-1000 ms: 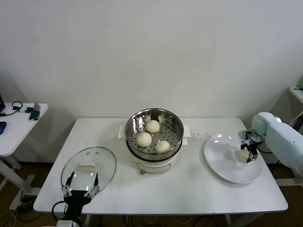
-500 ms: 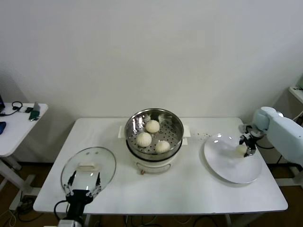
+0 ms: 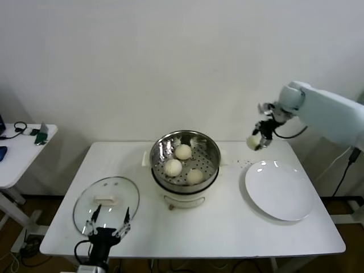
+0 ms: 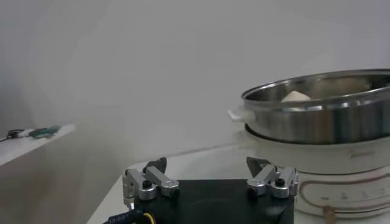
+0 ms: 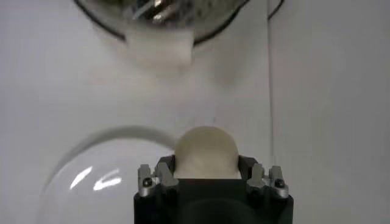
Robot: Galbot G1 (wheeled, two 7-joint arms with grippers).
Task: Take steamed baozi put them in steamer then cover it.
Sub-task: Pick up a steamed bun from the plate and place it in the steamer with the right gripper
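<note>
The right tool point(image 3: 257, 138) is clamped on a small round cream-white dough bun point(image 3: 253, 141), held in the air at about two o'clock of the white tabletop point(image 3: 227, 227), above the gap between the steamer and the flat round white plate point(image 3: 280, 190). In the right wrist view that bun point(image 5: 206, 152) sits snug between the two fingers point(image 5: 155, 179), with the plate's rim and a white side handle of the pot beneath.

The round shiny stainless-steel steamer basket point(image 3: 185, 160) stands on its white electric pot base at the tabletop's centre. Three more cream-white buns point(image 3: 173, 167) lie on its perforated floor, roughly at twelve, eight and five o'clock within the basket.

The round clear glass lid point(image 3: 106, 198) with a cream-white rectangular handle lies flat at about eight o'clock of the tabletop, apart from the steamer.

The left tool point(image 3: 106, 232) hangs at the tabletop's near edge, just by the lid's near rim, fingers spread wide and holding nothing.
</note>
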